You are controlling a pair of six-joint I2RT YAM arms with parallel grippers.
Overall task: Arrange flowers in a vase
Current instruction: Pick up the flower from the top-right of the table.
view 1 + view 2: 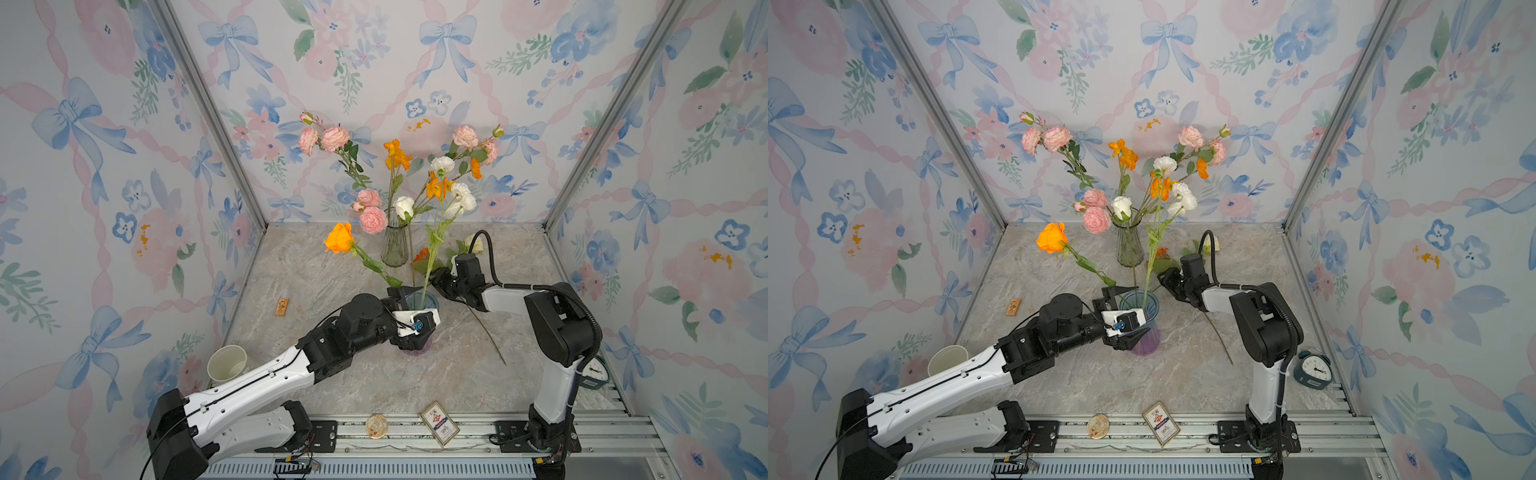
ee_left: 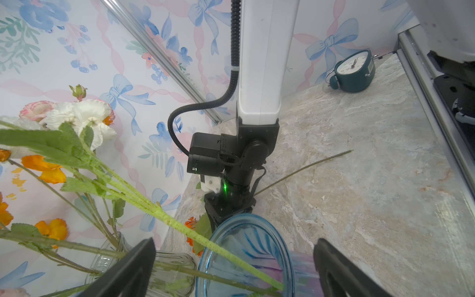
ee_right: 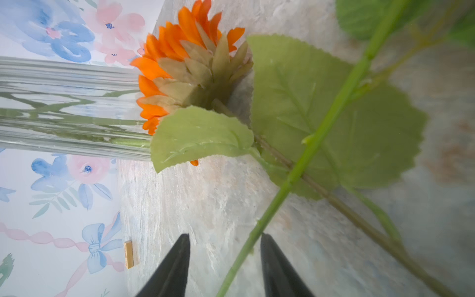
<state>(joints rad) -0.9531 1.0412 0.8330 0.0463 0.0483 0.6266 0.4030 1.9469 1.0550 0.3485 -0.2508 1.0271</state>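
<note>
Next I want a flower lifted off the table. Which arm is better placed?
Right: the right pincer straddles a green stem lying on the table; the left pincer stands open around the blue vase.

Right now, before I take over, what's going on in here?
The left end effector stands wide open astride the blue vase, which already holds flower stems. The right end effector is low near the clear vase, jaws apart with a green stem between them. That stem lies across the orange sunflower on the table. Nothing is gripped yet.
</note>
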